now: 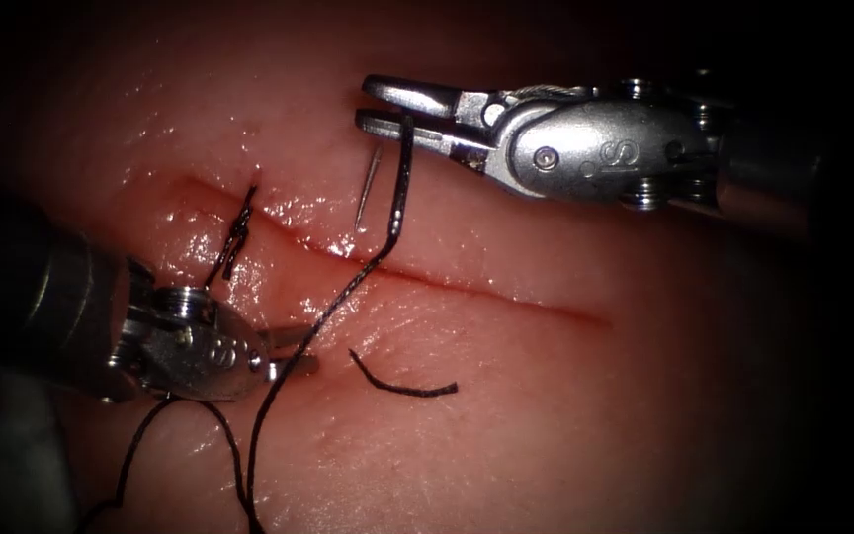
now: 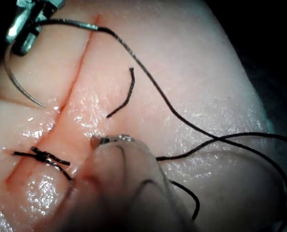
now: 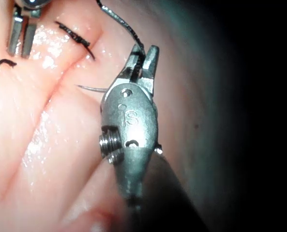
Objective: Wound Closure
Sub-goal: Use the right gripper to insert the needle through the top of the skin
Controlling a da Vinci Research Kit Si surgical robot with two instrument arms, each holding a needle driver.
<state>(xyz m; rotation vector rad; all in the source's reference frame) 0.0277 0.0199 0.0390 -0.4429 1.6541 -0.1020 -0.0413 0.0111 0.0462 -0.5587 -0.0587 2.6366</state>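
My right tool point(image 1: 368, 104) comes in over the far side of the cut point(image 1: 506, 295) with its jaws shut on the curved needle point(image 1: 402, 188), at about mid-curve. The needle's tip point(image 1: 360, 222) points down at the tissue point(image 1: 565, 415) just beyond the cut; I cannot tell if it has entered. Black thread point(image 1: 333, 307) runs from the needle's rear end across the cut and passes in front of the parted jaws of my left tool point(image 1: 313, 354), which lies on the near side. The right wrist view shows the right tool point(image 3: 143, 55) on the needle point(image 3: 90, 88).
A knotted stitch point(image 1: 239, 232) crosses the cut's left end, beside the left tool. A loose cut piece of thread point(image 1: 402, 388) lies on the near side. Thread loops point(image 1: 180, 435) trail off below the left tool. The cut is a thin reddish line.
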